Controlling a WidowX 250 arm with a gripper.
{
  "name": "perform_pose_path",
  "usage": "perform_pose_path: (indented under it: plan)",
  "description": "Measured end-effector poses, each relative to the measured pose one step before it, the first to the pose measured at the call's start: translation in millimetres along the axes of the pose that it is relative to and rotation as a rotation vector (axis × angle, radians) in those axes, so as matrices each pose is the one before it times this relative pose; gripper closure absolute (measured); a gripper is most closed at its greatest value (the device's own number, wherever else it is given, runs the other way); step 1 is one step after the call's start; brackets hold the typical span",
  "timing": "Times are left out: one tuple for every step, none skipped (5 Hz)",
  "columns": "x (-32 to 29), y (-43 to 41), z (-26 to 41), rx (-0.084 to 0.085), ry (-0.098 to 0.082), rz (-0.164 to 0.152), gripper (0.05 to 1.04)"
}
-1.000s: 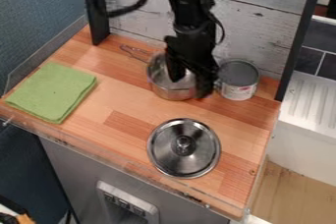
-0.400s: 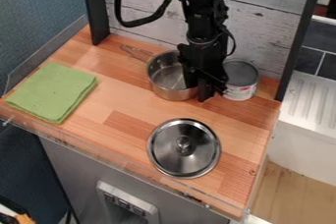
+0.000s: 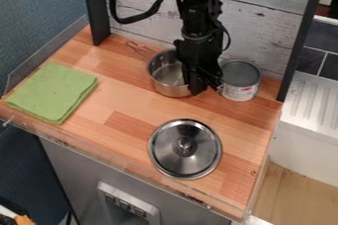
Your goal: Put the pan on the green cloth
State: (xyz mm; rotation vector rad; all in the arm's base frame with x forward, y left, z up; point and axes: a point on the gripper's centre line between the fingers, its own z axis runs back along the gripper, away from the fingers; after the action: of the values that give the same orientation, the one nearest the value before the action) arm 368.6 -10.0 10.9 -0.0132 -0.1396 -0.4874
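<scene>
The black gripper (image 3: 199, 87) hangs at the right side of the steel pan, low over the table, hiding that part of the rim. The pan (image 3: 164, 72) stands upright near the back wall, its wire handle pointing to the upper left. Whether the gripper holds the rim is not clear. At the left of the table, the folded green cloth (image 3: 51, 92) lies flat, apart from the pan.
A grey-topped can (image 3: 240, 80) stands close to the gripper's right. The round steel lid (image 3: 185, 149) lies nearer the front of the wooden table (image 3: 125, 103). A clear low edging runs along the table's left and front sides.
Over the last second the gripper went right, then slightly back left. The pan has shifted a little toward the back wall, its handle now slightly farther right and up. Cloth, can and lid are unmoved.
</scene>
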Motion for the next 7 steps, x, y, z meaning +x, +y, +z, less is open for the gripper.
perform_pose_path:
  plan:
    - [-2.68, 8.34, 18.43, 0.0161, -0.0240, 0.0007, 1.000]
    - [-12.62, 14.02, 38.72, 0.0135, -0.0451, 0.0525, 1.006]
    - [-29.26, 19.41, 33.91, 0.0300, -0.0056, 0.0773, 1.007]
    - [-36.71, 27.23, 3.33, 0.0315, 0.0465, 0.0586, 1.007]
    - [-29.85, 31.90, -6.90, 0.0568, 0.0326, 0.0212, 1.007]
    - [-20.05, 18.76, -27.88, 0.0232, 0.0610, -0.0008, 1.007]
    - [-13.25, 3.20, -21.56, 0.0253, 0.0546, -0.0333, 1.007]
